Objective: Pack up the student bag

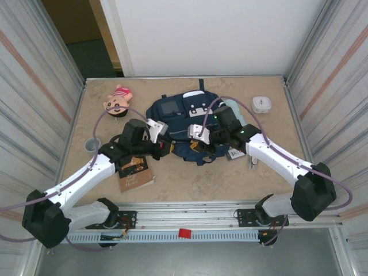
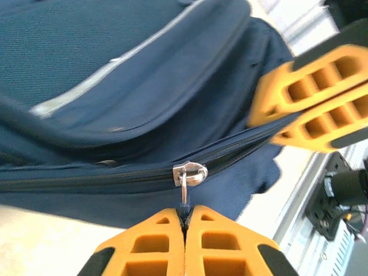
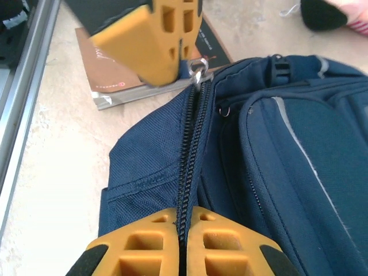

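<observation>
The student bag, a navy backpack with grey trim, lies in the middle of the table. My left gripper is shut on the pull tab of the silver zipper slider on the bag's main zip. My right gripper is shut on the zipper seam of the bag, further along the same zip, where it is open. Both grippers meet at the bag's near edge, left gripper and right gripper. The right gripper's orange fingers appear in the left wrist view, the left fingers in the right wrist view.
A brown book lies near the left arm, also beside the bag as the book. A pink plush toy is at the back left, a white box at the back right, a grey cup at the left edge.
</observation>
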Available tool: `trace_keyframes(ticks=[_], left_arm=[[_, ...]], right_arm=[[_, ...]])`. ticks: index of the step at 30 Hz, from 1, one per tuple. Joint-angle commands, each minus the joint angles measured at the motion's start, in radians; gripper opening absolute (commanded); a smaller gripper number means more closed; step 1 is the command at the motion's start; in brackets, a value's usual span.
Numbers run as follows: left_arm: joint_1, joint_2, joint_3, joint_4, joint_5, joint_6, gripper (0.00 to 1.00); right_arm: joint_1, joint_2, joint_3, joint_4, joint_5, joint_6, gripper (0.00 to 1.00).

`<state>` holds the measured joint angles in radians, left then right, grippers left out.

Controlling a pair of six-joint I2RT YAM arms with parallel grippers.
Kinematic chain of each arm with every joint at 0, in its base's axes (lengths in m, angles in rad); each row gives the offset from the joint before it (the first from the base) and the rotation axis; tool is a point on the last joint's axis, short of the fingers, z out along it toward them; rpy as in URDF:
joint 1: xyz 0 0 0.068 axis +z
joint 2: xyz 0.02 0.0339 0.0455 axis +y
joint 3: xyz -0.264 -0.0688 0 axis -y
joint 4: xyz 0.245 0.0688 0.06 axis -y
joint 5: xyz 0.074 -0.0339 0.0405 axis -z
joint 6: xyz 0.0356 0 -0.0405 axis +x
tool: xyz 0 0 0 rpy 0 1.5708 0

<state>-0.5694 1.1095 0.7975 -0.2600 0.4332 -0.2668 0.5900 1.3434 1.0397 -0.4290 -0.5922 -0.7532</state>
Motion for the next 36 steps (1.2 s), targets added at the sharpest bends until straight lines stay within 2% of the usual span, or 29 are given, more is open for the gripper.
trace_keyframes(ticks=[1, 5, 11, 13, 15, 17, 20, 25, 30, 31, 33, 36], left_arm=[[0.075, -0.037, -0.051, -0.007, -0.047, -0.021, 0.0], [0.174, -0.021, -0.096, 0.042, -0.076, -0.007, 0.0], [0.278, 0.143, -0.041, 0.002, -0.214, 0.031, 0.0], [0.295, 0.19, -0.011, 0.017, -0.212, 0.025, 0.01], [0.296, 0.204, 0.026, 0.023, -0.2, 0.016, 0.15], [0.295, 0.182, 0.053, 0.012, -0.188, -0.016, 0.35], [0.295, 0.096, 0.074, -0.013, -0.174, -0.086, 0.47], [0.295, -0.057, 0.07, -0.088, -0.197, -0.225, 0.58], [0.296, -0.121, 0.083, -0.209, -0.227, -0.298, 0.61], [0.295, -0.127, 0.079, -0.214, -0.218, -0.313, 0.61], [0.294, -0.132, 0.068, -0.214, -0.197, -0.343, 0.61], [0.294, -0.127, 0.057, -0.212, -0.187, -0.366, 0.61]], right_arm=[[-0.045, -0.078, 0.084, -0.072, -0.084, -0.132, 0.0], [-0.093, -0.097, 0.138, -0.122, -0.157, -0.156, 0.0], [-0.176, -0.125, 0.18, -0.122, -0.263, -0.133, 0.0], [-0.178, -0.122, 0.186, -0.11, -0.265, -0.124, 0.0], [-0.176, -0.107, 0.181, -0.084, -0.264, -0.102, 0.0], [-0.171, -0.088, 0.164, -0.046, -0.247, -0.075, 0.0], [-0.133, -0.05, 0.146, 0.022, -0.178, -0.052, 0.0], [-0.071, 0.056, 0.149, 0.134, -0.128, -0.026, 0.0], [-0.024, 0.192, 0.184, 0.242, -0.071, 0.012, 0.0], [-0.017, 0.22, 0.197, 0.246, -0.067, 0.02, 0.02], [-0.002, 0.255, 0.219, 0.237, -0.078, 0.045, 0.13], [0.026, 0.252, 0.237, 0.207, -0.102, 0.121, 0.36]])
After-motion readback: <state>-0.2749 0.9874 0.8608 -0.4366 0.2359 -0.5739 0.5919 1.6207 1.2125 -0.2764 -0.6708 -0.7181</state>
